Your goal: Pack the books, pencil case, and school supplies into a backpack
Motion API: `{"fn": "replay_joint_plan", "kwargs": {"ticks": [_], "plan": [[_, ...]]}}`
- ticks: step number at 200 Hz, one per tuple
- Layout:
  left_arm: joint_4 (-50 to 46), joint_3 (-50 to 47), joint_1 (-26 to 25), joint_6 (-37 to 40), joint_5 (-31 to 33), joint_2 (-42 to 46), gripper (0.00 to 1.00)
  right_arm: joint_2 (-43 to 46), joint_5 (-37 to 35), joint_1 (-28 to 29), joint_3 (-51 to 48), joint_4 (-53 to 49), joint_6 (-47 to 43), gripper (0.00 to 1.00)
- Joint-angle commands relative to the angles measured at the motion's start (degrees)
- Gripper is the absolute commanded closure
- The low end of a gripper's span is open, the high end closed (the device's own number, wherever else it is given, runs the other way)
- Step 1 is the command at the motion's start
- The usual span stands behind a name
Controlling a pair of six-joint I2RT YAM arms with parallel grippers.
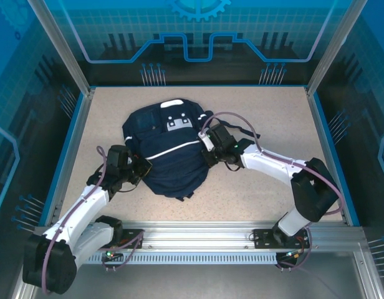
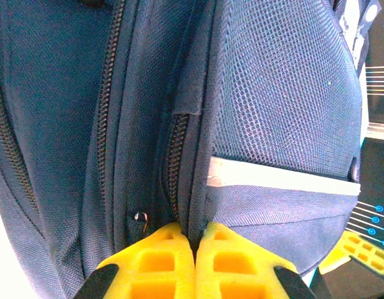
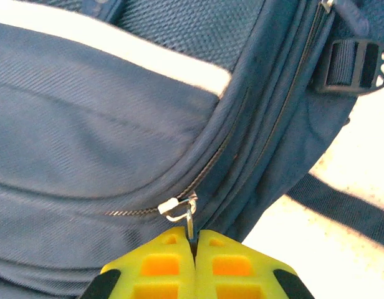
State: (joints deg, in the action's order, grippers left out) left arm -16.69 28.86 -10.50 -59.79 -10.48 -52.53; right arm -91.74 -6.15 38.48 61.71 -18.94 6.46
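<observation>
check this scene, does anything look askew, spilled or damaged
Nothing stands out. The navy-blue fabric backpack lies on the speckled beige table, angled a little, with no tear or spill visible. The left gripper pinches the backpack's fabric beside a zipper; the right gripper is shut on a small metal zipper pull.

The top external camera hangs above and behind the robot. It looks down and forward over the whole table point(image 1: 260, 118) from far enough back to take in the entire backpack point(image 1: 170, 165) at centre. The left wrist camera looks along the left gripper point(image 2: 193, 240) from very close, facing a side zipper point(image 2: 173, 162) and the mesh panel point(image 2: 285, 81) of the backpack. The right wrist camera, equally near, looks past the right gripper point(image 3: 193, 242) at a zipper pull point(image 3: 179, 207) on the backpack's opposite side. All three views share the backpack's white stripe point(image 1: 179, 148).
</observation>
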Motion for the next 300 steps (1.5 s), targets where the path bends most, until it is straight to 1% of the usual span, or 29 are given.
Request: {"fn": "replay_joint_plan", "kwargs": {"ticks": [1,18,41,64,75,82,90,91,92,94,95,96,97,98,102,104,106,107,117,138,153,166,184,212,224,248,270,292,300], "plan": [[-5.04,1.55,2.15,4.18,1.99,0.81,1.00,-3.55,-1.74,-6.18,5.52,0.29,-3.58,1.00],[-5.76,1.80,2.74,5.23,1.65,0.78,1.00,-6.75,0.55,-8.00,9.26,0.80,-4.93,1.00],[-6.19,3.06,3.56,7.57,0.86,-0.27,1.00,-10.59,3.13,-8.32,13.85,0.85,-6.95,1.00],[-5.21,4.43,4.04,9.82,-0.05,-2.82,1.00,-12.22,5.55,-9.10,16.15,1.36,-5.34,1.00],[-4.23,5.33,4.34,11.33,-0.51,-4.35,1.00,-11.44,5.64,-9.68,16.13,1.15,-3.63,0.94],[-3.81,6.30,4.52,12.38,-0.59,-5.16,1.00,-10.24,5.18,-9.95,15.47,1.18,-2.60,0.85],[-3.84,7.42,4.70,13.35,0.15,-5.98,0.84,-8.22,5.05,-10.24,14.03,1.63,-1.54,0.75],[-3.82,7.56,4.70,13.54,0.31,-6.13,0.84,-7.99,5.08,-10.25,13.78,1.72,-1.36,0.74],[-3.89,7.76,4.74,13.64,0.47,-6.13,0.79,-7.73,5.09,-10.35,13.56,1.80,-1.23,0.72],[-4.01,8.09,4.78,13.89,0.77,-6.29,0.76,-7.04,5.10,-10.42,12.98,2.11,-0.98,0.69],[-4.08,8.29,4.78,13.99,1.01,-6.29,0.72,-6.69,5.10,-10.43,12.72,2.26,-0.82,0.68],[-4.11,8.52,4.79,14.12,1.18,-6.40,0.72,-6.38,5.10,-10.48,12.46,2.43,-0.65,0.65],[-4.21,8.68,4.79,14.24,1.35,-6.40,0.66,-5.97,5.10,-10.50,12.25,2.55,-0.52,0.63],[-4.35,8.85,4.79,14.34,1.52,-6.48,0.66,-5.58,5.05,-10.56,11.87,2.70,-0.46,0.62],[-4.78,9.61,4.79,14.83,2.37,-6.48,0.55,-4.09,5.01,-10.74,10.67,3.31,0.09,0.54],[-5.00,9.96,4.83,15.02,2.87,-6.52,0.53,-3.43,4.97,-10.80,10.10,3.63,0.25,0.49],[-5.32,10.35,4.80,15.26,3.22,-6.53,0.48,-2.49,4.87,-10.86,9.44,3.88,0.47,0.45],[-5.44,10.52,4.80,15.38,3.51,-6.46,0.48,-2.13,4.85,-10.92,9.15,4.03,0.57,0.43],[-6.72,12.46,4.88,16.40,5.76,-6.12,0.33,2.09,3.74,-11.42,6.16,5.36,1.61,0.25],[-9.86,16.42,5.05,19.82,11.78,-5.49,0.14,10.46,-2.03,-12.91,0.61,7.45,3.25,0.01],[-11.08,17.92,5.31,22.08,18.50,-5.46,0.02,15.41,-9.83,-14.40,-3.19,9.37,3.56,0.00],[-9.76,17.33,5.54,23.78,25.28,-5.15,0.01,18.62,-17.06,-16.41,-6.87,12.10,3.78,0.00],[-5.02,13.96,5.71,26.44,34.84,-3.90,0.01,21.53,-23.42,-20.00,-12.24,15.67,4.09,0.00],[3.63,7.14,6.89,32.14,41.71,-1.99,0.01,24.11,-28.57,-25.45,-20.13,19.06,5.59,0.00],[7.37,4.15,7.05,34.62,43.96,-1.90,0.01,24.53,-29.55,-26.89,-24.36,23.24,4.93,0.00],[17.33,-2.00,7.23,40.98,43.84,-2.54,0.01,22.89,-30.89,-28.00,-30.10,30.89,2.68,0.00],[28.68,-7.77,7.17,46.48,40.78,-3.77,0.01,19.03,-29.16,-28.22,-31.78,35.09,1.17,0.00],[42.70,-13.33,7.16,51.07,35.24,-5.55,0.01,15.73,-27.07,-28.22,-34.62,44.78,-1.11,0.00],[46.54,-14.41,7.16,52.86,32.54,-6.65,0.01,15.40,-26.13,-28.21,-34.79,45.69,-1.93,0.00]]}}
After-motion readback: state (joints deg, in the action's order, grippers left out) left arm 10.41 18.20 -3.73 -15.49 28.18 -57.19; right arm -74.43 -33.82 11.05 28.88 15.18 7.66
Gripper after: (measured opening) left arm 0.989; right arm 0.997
